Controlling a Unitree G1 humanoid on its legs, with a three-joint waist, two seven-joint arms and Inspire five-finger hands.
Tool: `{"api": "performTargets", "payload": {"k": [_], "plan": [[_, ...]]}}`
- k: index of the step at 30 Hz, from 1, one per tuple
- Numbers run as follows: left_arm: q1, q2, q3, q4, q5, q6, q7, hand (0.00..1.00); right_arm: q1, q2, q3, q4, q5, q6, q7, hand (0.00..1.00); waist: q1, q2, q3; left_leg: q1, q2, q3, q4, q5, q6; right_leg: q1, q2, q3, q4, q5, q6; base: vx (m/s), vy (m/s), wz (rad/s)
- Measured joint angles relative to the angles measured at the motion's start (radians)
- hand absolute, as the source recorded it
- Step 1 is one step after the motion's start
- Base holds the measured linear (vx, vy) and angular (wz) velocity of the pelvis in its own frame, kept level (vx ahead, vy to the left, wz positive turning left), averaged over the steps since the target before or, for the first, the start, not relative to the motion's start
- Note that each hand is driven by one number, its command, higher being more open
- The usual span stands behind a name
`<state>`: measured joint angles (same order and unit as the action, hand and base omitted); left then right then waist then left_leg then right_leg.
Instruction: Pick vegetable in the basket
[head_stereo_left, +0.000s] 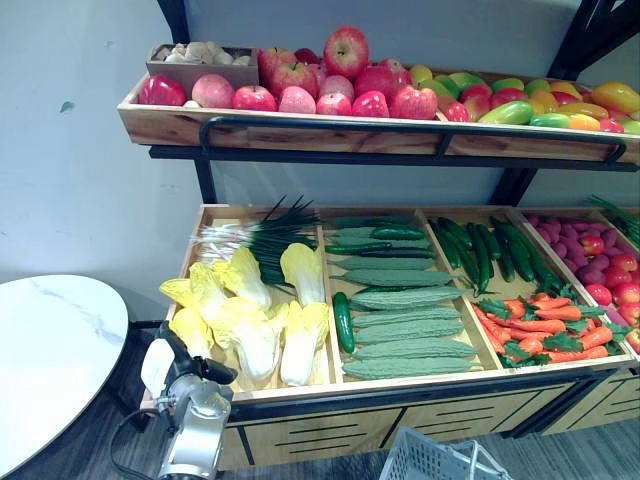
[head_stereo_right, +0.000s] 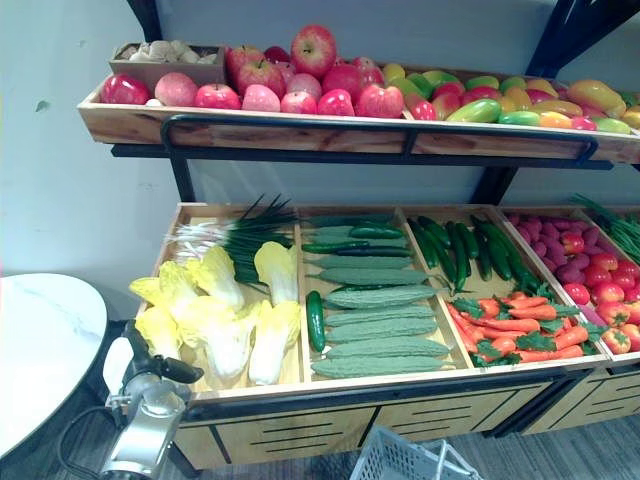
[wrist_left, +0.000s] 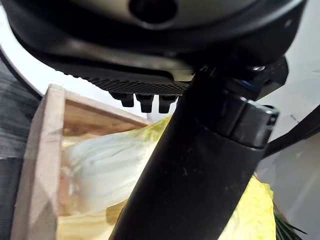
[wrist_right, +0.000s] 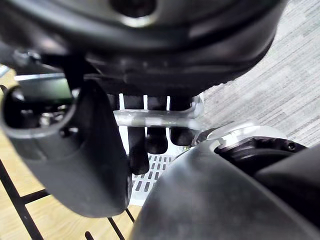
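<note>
Pale yellow napa cabbages (head_stereo_left: 250, 320) lie in the left compartment of the lower wooden crate (head_stereo_left: 300, 388). My left hand (head_stereo_left: 190, 362) hovers at that crate's front left corner, just in front of the nearest cabbage (wrist_left: 105, 170). It is open and holds nothing. A grey plastic basket (head_stereo_left: 425, 462) hangs low in front of the stand. My right hand (wrist_right: 150, 132) has its fingers curled round the basket's silver handle (wrist_right: 170, 117).
Green onions (head_stereo_left: 265, 235) lie behind the cabbages, and bitter gourds (head_stereo_left: 400, 325), cucumbers (head_stereo_left: 480, 250) and carrots (head_stereo_left: 545, 330) fill the other compartments. Red apples (head_stereo_left: 335, 85) and mangoes sit on the upper shelf, edged by a black rail (head_stereo_left: 400, 128). A round white marble table (head_stereo_left: 50, 360) stands at the left.
</note>
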<state>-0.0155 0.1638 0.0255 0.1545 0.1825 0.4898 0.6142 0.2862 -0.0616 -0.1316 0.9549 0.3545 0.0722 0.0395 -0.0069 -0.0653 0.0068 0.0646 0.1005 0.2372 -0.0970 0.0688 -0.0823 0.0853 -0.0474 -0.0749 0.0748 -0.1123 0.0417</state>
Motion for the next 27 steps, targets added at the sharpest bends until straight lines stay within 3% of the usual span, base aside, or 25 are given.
{"api": "performTargets", "payload": {"k": [11, 13, 17, 18, 22, 27], "plan": [[-0.001, -0.02, -0.012, 0.039, -0.033, -0.046, 0.023, 1.0, -0.001, -0.008, 0.016, -0.01, 0.001, -0.004, 0.0, 0.0, 0.004, 0.003, 0.019, -0.029, 0.002, 0.005, 0.0, 0.001, 0.004, -0.033, 0.003, 0.002, 0.0, -0.002, -0.004, -0.03, 0.0, -0.01], [-0.029, 0.007, -0.05, 0.129, -0.054, -0.054, 0.038, 1.0, -0.023, -0.016, 0.018, -0.01, 0.002, -0.001, -0.001, 0.0, 0.004, 0.008, 0.025, -0.044, 0.0, 0.006, 0.0, 0.001, 0.004, -0.047, 0.004, 0.005, 0.003, -0.002, -0.003, 0.04, 0.017, -0.03], [-0.107, 0.016, -0.079, 0.306, -0.143, -0.131, 0.133, 1.0, -0.077, -0.033, 0.036, -0.016, 0.005, 0.001, -0.001, 0.0, 0.003, 0.024, 0.06, -0.059, 0.003, 0.022, 0.0, 0.002, 0.003, -0.071, 0.01, 0.022, 0.007, 0.001, -0.005, 0.0, 0.007, -0.11], [-0.118, 0.016, -0.079, 0.329, -0.157, -0.143, 0.145, 0.0, -0.079, -0.035, 0.036, -0.019, 0.005, 0.001, -0.002, 0.0, 0.003, 0.026, 0.064, -0.06, 0.004, 0.023, 0.001, 0.002, 0.003, -0.071, 0.012, 0.022, 0.007, 0.001, -0.005, 0.0, 0.0, 0.0], [-0.193, 0.021, -0.038, 0.481, -0.252, -0.256, 0.179, 0.0, -0.107, -0.059, 0.04, -0.019, 0.001, 0.002, -0.002, 0.0, 0.003, 0.055, 0.088, -0.059, 0.012, 0.033, 0.0, 0.002, 0.002, -0.073, 0.021, 0.029, 0.008, 0.001, -0.007, -0.01, -0.008, -0.03], [-0.248, 0.073, 0.0, 0.552, -0.348, -0.286, 0.168, 0.0, -0.124, -0.065, 0.067, -0.018, 0.0, 0.004, -0.002, 0.0, 0.005, 0.059, 0.091, -0.061, 0.023, 0.052, 0.0, 0.001, 0.001, -0.082, 0.034, 0.045, 0.012, 0.0, -0.015, -0.03, -0.026, -0.1]]}}
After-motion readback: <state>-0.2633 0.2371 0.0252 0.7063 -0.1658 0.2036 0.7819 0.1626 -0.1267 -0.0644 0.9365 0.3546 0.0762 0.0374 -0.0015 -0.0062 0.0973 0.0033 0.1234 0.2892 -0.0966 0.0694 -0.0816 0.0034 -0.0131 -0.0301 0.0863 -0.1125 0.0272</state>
